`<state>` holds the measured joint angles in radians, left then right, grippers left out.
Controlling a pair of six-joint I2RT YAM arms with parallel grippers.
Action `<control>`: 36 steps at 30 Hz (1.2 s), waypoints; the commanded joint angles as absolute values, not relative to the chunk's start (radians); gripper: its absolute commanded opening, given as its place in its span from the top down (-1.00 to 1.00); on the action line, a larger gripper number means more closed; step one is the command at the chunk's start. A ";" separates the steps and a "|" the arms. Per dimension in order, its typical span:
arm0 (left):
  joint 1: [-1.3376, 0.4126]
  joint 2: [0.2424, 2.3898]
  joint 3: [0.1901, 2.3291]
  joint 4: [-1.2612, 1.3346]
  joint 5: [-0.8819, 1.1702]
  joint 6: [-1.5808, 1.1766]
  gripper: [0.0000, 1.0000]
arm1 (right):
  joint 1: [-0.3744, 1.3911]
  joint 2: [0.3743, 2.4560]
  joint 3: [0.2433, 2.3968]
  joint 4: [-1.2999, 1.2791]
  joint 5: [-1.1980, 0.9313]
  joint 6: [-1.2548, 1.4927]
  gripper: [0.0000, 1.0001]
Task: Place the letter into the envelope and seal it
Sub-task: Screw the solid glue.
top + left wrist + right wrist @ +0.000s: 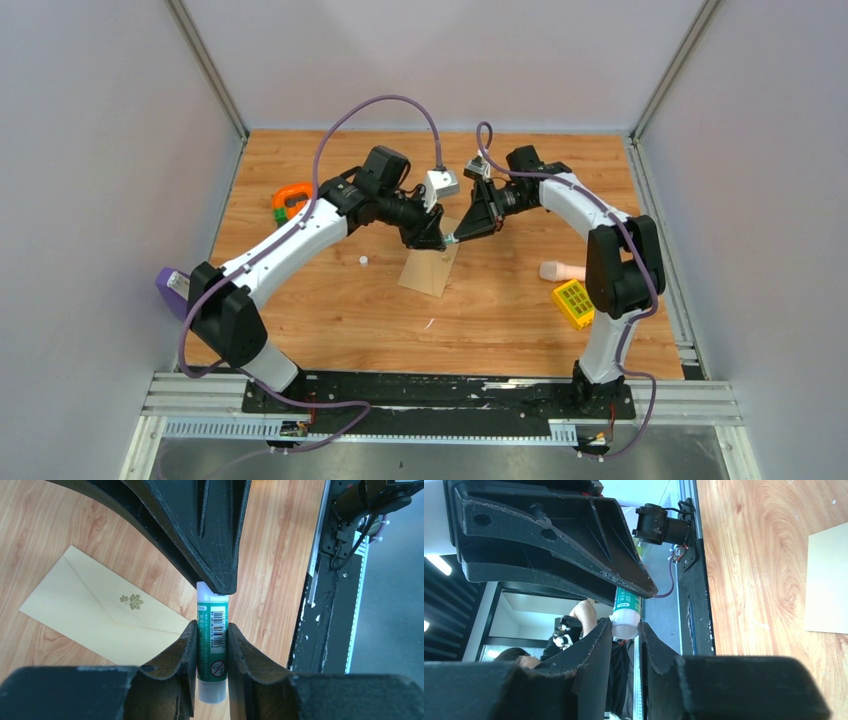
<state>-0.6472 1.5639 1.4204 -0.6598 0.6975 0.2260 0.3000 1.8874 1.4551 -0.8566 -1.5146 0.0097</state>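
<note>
Left pincer (pixel 211 627) clamped on glue stick (pixel 212 645) body, right pincer (pixel 625 626) nipping its white end. Envelope (pixel 85 605) lies flat below-left of left pincer. Risk: a skewed pull twists the stick loose and drops it.

The glue stick (pixel 212 630) has its top end hidden under the right pincer (pixel 625 625), and the envelope (pixel 829 580) is cut off by the right wrist view's edge.

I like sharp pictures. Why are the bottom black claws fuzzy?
Left wrist view: the left gripper's fingers sit too near the lens, so they blur; the glue stick is sharp. Right wrist view: the right gripper's fingers blur likewise. Top view: sharp, evenly lit.
</note>
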 commanded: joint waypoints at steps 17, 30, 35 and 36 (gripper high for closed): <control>-0.654 1.627 1.401 -0.636 1.044 0.128 1.00 | 0.296 1.644 1.528 -0.904 -1.300 -0.521 0.68; -0.653 1.625 1.398 -0.661 1.149 0.139 1.00 | 0.296 1.444 1.358 -0.903 -1.261 -1.128 0.47; -0.654 1.629 1.401 -0.670 1.174 0.148 1.00 | 0.293 1.401 1.317 -0.902 -1.265 -1.277 0.23; -0.654 1.629 1.400 -0.673 1.182 0.148 1.00 | 0.292 1.397 1.317 -0.902 -1.265 -1.295 0.19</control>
<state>-0.6437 1.6321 1.4029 -0.6113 1.0866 0.1513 0.3084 1.4345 1.3262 -0.9668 -1.2640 -1.0775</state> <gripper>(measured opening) 0.304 0.362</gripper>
